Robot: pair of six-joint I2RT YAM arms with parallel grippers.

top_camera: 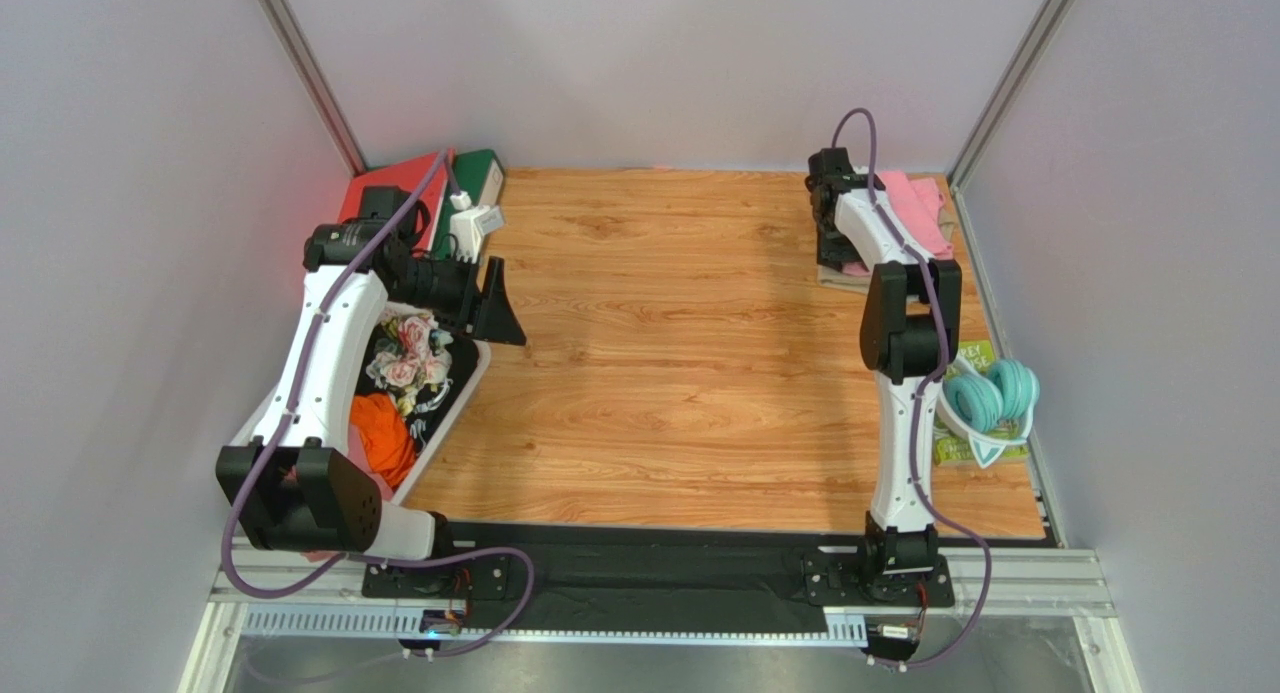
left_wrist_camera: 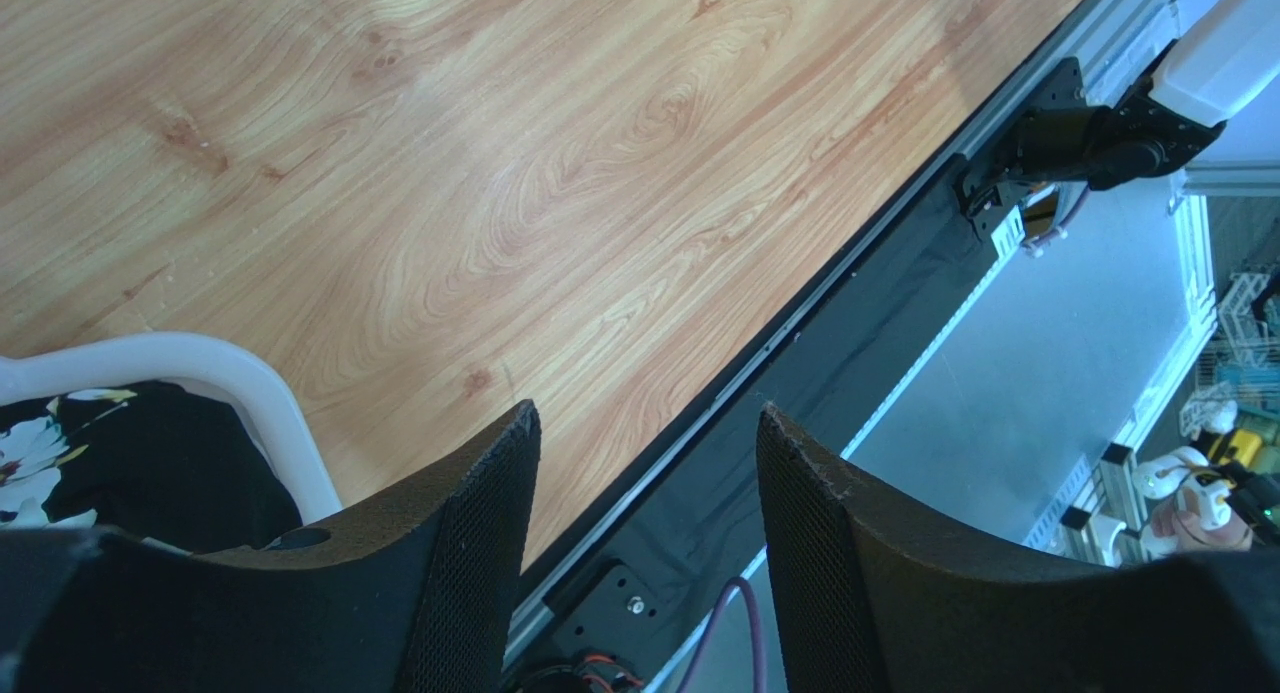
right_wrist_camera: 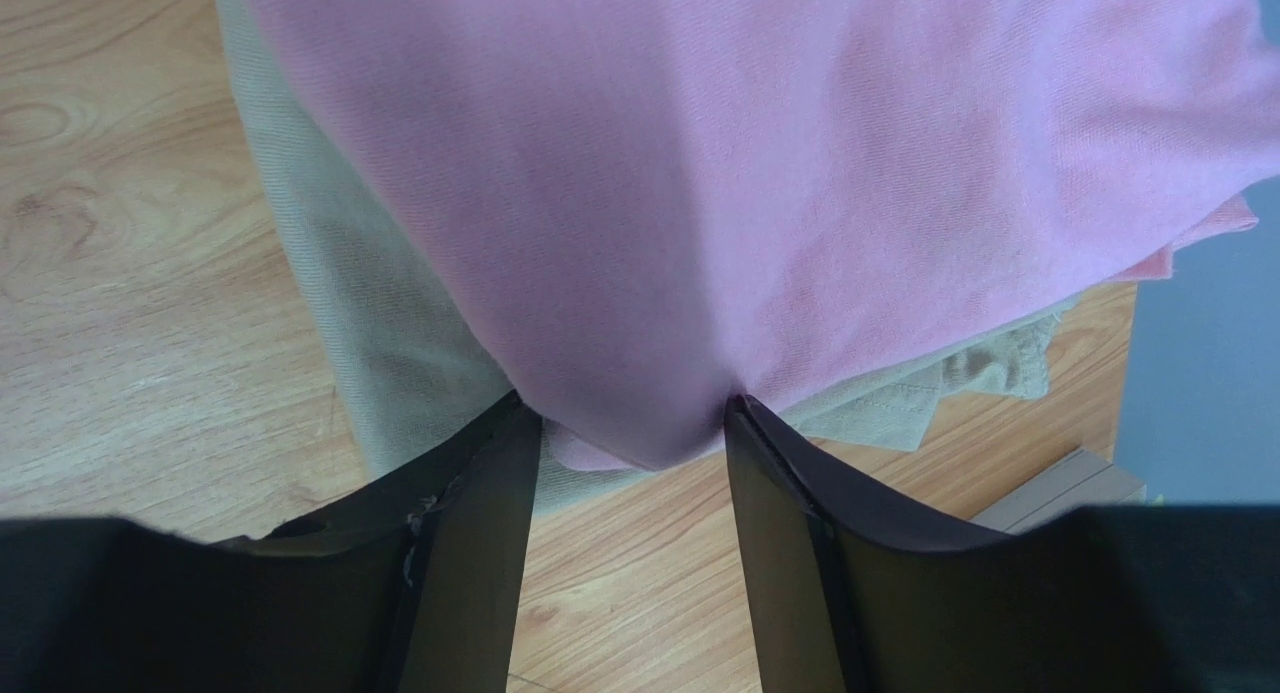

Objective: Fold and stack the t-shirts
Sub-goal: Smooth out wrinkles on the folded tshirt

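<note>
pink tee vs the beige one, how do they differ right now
Colour: the pink tee is light pink, the beige tee khaki. Layer: the pink tee lies on top; the beige tee is underneath, showing only around the edges. Contact: the pink tee's near edge fills the gap in the right hand, whether gripped is unclear; the beige tee mostly lies beneath it. Shared: both are soft cloth in one stack at the table's far right corner.
</note>
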